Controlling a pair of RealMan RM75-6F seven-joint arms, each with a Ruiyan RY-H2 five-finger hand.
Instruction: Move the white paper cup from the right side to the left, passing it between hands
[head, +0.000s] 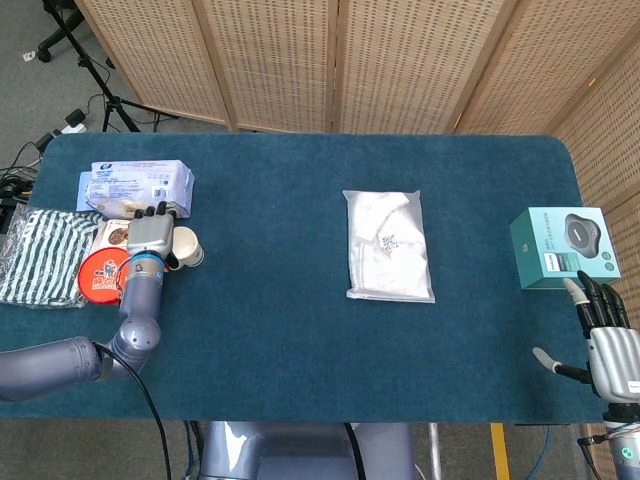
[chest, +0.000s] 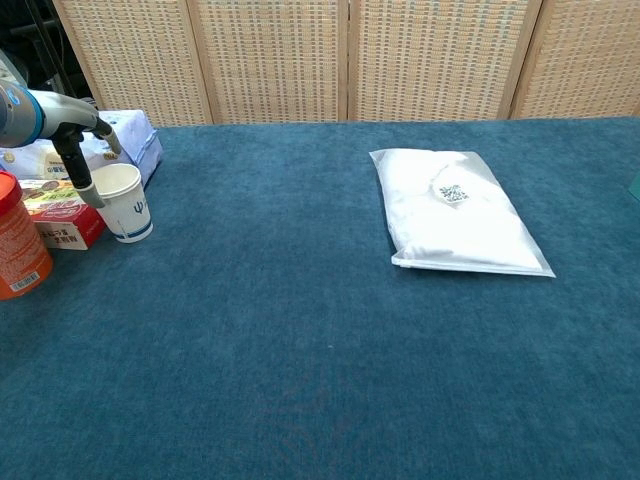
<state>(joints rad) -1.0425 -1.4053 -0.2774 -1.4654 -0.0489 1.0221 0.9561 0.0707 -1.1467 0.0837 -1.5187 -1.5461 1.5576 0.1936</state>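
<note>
The white paper cup (chest: 125, 203) is at the table's left side, slightly tilted, its base down at the blue cloth. My left hand (head: 150, 235) is right beside it and still holds it, with a dark finger (chest: 78, 168) laid against the cup's left rim. In the head view the cup (head: 188, 246) shows just right of that hand. My right hand (head: 605, 340) hangs at the table's front right corner with its fingers spread and nothing in them; the chest view does not show it.
Left of the cup stand a red canister (chest: 18, 248), a flat red box (chest: 62, 222), a pack of wipes (head: 135, 184) and a striped cloth (head: 40, 255). A white plastic bag (head: 389, 245) lies mid-table. A teal box (head: 562, 246) sits at the right edge.
</note>
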